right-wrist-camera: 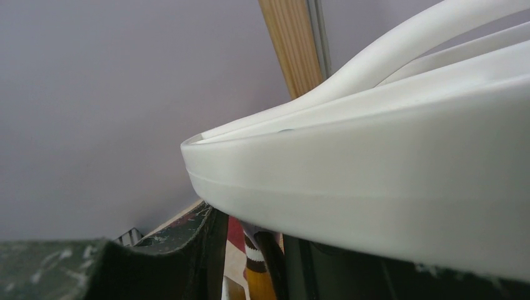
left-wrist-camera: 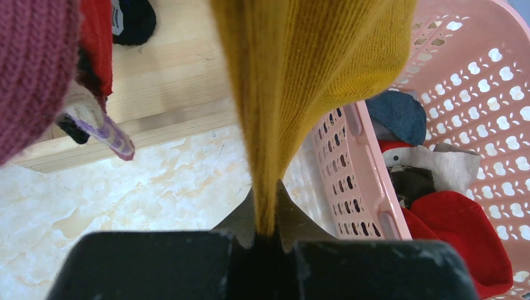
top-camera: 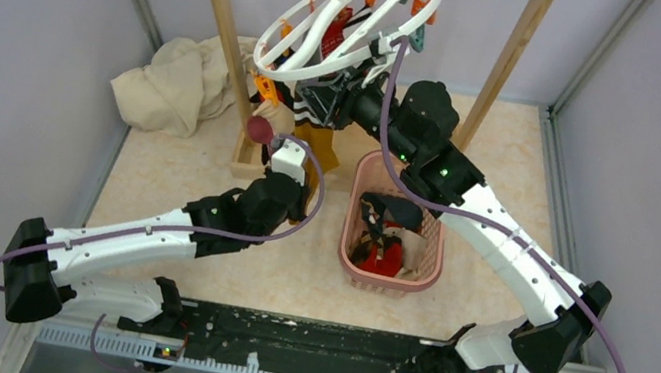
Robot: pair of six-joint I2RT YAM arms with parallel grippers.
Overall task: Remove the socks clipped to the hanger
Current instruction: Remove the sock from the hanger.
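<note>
The white ring hanger [top-camera: 343, 55] hangs tilted from the wooden rack and fills the right wrist view [right-wrist-camera: 375, 175]. A mustard yellow sock [top-camera: 321, 144] [left-wrist-camera: 312, 56] dangles from it. My left gripper [top-camera: 295, 162] [left-wrist-camera: 267, 215] is shut on the sock's lower end. My right gripper [top-camera: 318, 98] [right-wrist-camera: 253, 250] sits just under the ring, its jaws standing either side of a purple clip [right-wrist-camera: 259, 234] and the sock's striped cuff [right-wrist-camera: 255, 265], with a gap on the left side. A maroon sock [top-camera: 260, 127] [left-wrist-camera: 25, 69] and a red sock [top-camera: 334, 35] [left-wrist-camera: 97, 37] are still clipped.
A pink lattice basket [top-camera: 346, 250] [left-wrist-camera: 350, 156] right of the left gripper holds several dropped socks. The wooden rack's post [top-camera: 230, 38] and base [left-wrist-camera: 169, 81] stand close by. A beige cloth [top-camera: 176, 85] lies at the back left. An orange clip [left-wrist-camera: 115, 134] hangs nearby.
</note>
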